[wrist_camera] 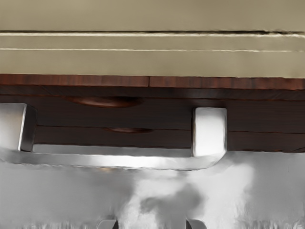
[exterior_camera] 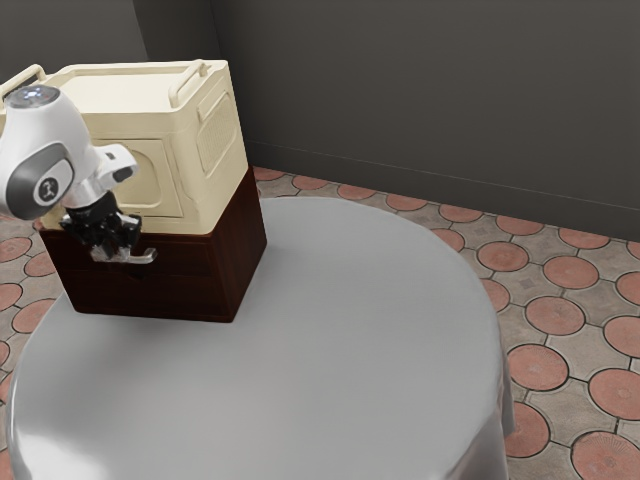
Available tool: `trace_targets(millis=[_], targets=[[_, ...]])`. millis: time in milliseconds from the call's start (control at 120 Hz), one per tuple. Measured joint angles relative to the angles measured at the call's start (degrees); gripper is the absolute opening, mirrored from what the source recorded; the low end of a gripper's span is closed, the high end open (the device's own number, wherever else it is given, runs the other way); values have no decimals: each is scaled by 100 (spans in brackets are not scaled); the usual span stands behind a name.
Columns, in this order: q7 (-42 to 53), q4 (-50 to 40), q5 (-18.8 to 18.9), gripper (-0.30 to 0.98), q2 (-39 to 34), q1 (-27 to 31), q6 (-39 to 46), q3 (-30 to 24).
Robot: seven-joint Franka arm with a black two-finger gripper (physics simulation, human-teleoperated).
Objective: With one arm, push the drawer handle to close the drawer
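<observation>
By the edge of the worktop | drawer perhaps nearly flush | hand spread, facing handle, likely for pushing

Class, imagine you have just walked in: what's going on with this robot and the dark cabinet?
I have my open gripper at the metal handle on the front of the dark wooden cabinet, to push its drawer closed. The fingers stand apart and are not clamped on the handle; I cannot tell whether they touch it. The drawer looks flush or nearly so, though I can't confirm it is fully shut. A cream box sits on top of the cabinet.
</observation>
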Motion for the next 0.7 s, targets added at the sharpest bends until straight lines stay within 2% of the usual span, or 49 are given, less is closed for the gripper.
trace_targets(millis=[75, 133, 208, 275, 392, 525, 700], targets=[[-57, 121, -78, 32, -840, -156, -881, -387], [-120, 1157, -108, 40, -1095, -266, -1817, -696], [-105, 2821, -136, 48, -1130, -346, -2842, -820], [-65, 3545, -228, 53, -1111, -382, -3477, -779], [-9, 4567, -384, 59, -11, -156, -4017, -287], [39, 5424, -486, 62, 267, -81, -4269, 146], [103, 5237, -581, 65, 906, -168, -4635, 291]])
